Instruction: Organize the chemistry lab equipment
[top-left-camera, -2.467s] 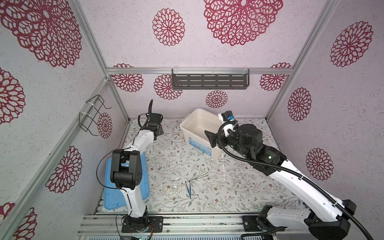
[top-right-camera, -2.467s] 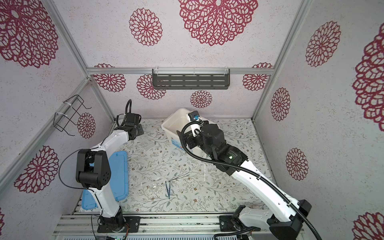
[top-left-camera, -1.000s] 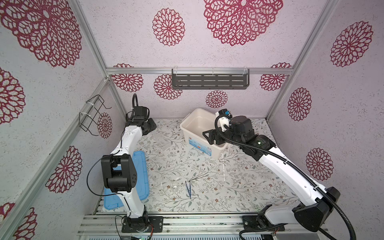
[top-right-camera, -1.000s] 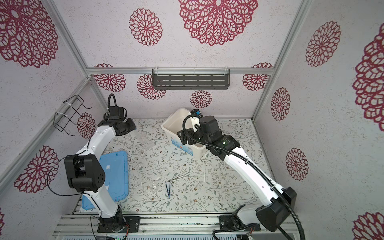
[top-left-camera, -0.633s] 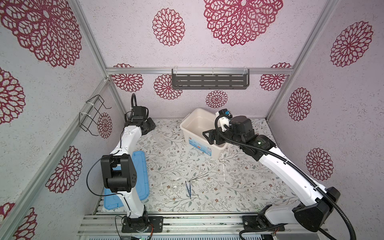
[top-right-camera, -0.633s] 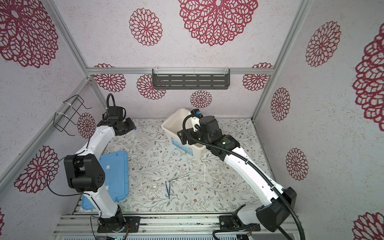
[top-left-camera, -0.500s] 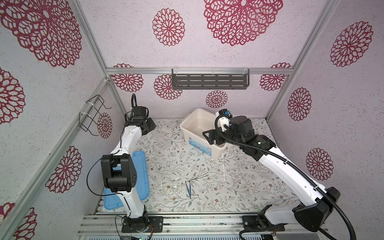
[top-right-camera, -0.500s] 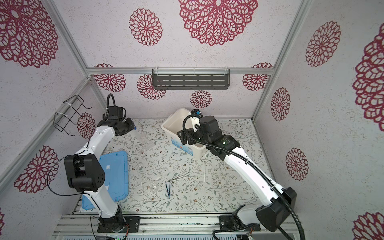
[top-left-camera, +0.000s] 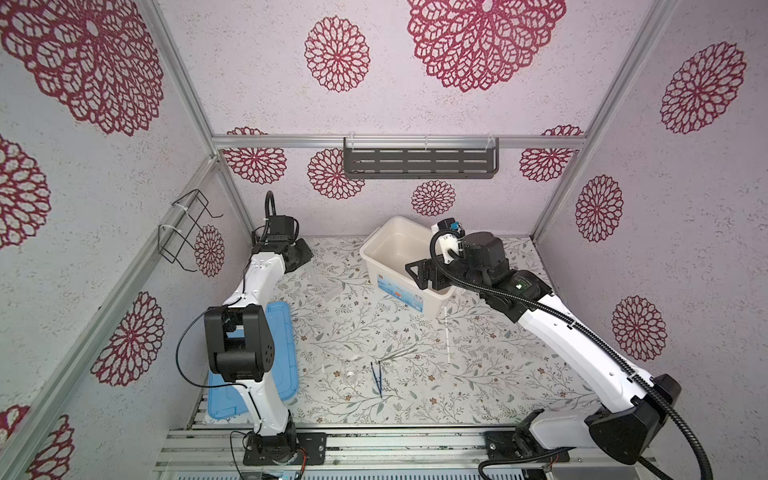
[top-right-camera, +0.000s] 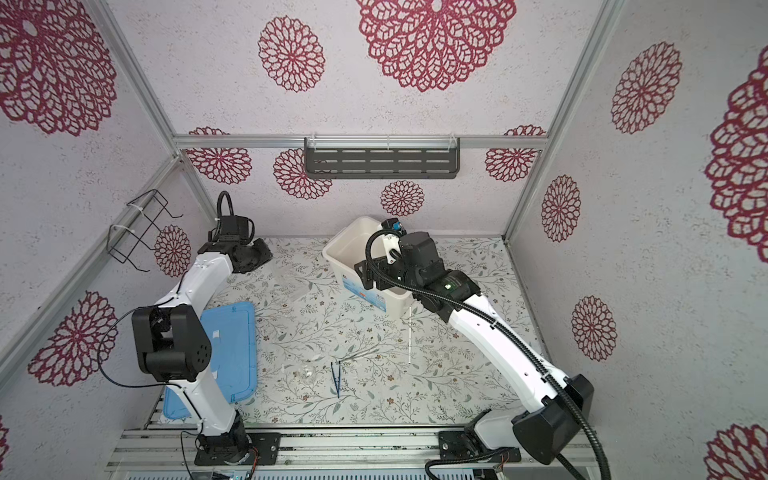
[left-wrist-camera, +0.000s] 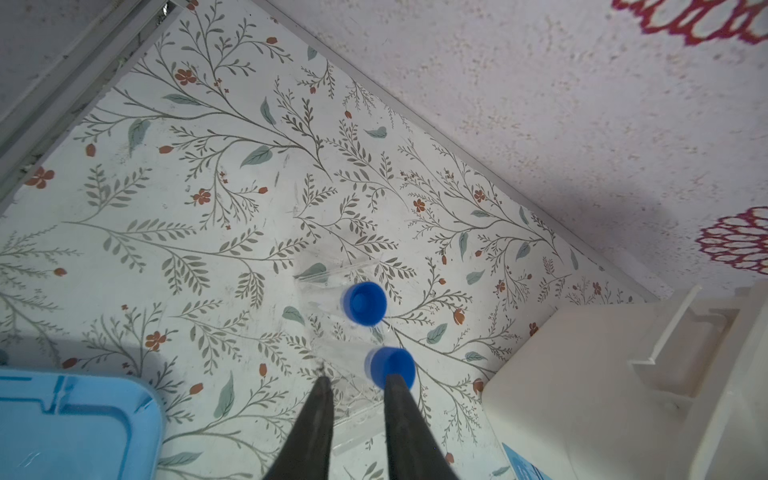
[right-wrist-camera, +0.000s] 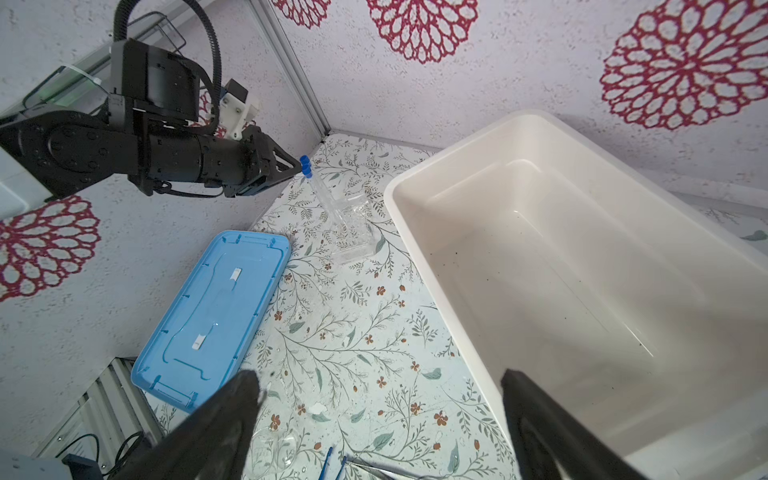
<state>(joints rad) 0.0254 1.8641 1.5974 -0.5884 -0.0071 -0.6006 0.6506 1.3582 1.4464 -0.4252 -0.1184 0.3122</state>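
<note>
1. The left arm has swung back toward the far left corner. The left gripper is now right at the blue caps of the two tubes. The tubes stand in a clear rack near the back wall.
2. Its fingers are a little apart, and one is against a cap. I cannot tell if they pinch a tube.
3. The right gripper has come over to the near rim of the tub. Its fingers are wide apart and hold nothing. One is over the tub and one is over the table.
4. The tub looks empty, so I think the job has only begun. The tubes look like the first things to go in.
5. The tweezers, rod and silvery tool lie at the front of the table, well away from both grippers.
6. It is tight by the tubes, with walls close behind and the tub near. The middle of the table, between the lid and the tub, has open room.
</note>
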